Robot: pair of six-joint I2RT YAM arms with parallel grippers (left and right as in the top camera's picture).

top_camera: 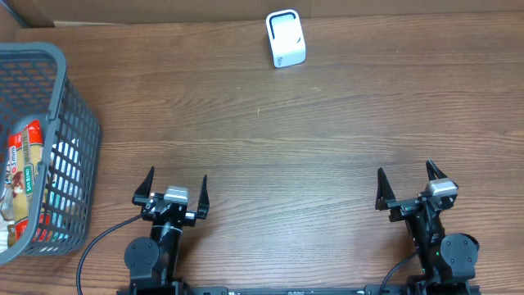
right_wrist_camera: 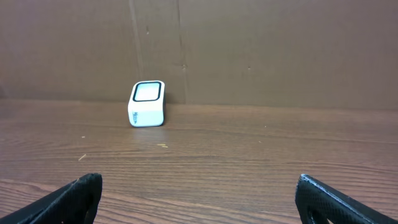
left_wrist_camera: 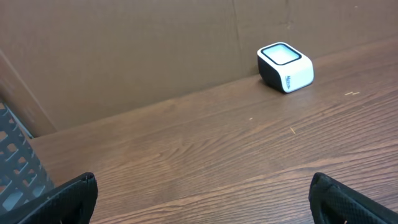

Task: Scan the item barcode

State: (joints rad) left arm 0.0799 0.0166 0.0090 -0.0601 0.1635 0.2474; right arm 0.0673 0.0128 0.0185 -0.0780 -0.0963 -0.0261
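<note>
Scan station: left claw (top_camera: 176, 182) and right claw (top_camera: 405, 175) spread wide, holding nothing.
Scanner (top_camera: 286, 38) sits window-up for presenting barcodes; items (top_camera: 24, 156) wait in basket (top_camera: 82, 106).

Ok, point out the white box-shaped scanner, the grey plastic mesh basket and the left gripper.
white box-shaped scanner (top_camera: 284, 33), overhead view, window face.
grey plastic mesh basket (top_camera: 78, 156), overhead view, right wall.
left gripper (top_camera: 178, 174), overhead view, midway between fingertips.

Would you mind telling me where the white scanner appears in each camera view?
Overhead: scanner at top centre, near the cardboard wall.
Left wrist: upper right, at the wall's foot.
Right wrist: left of centre, mid-height.
Shared landmark: the cardboard wall behind it.
</note>
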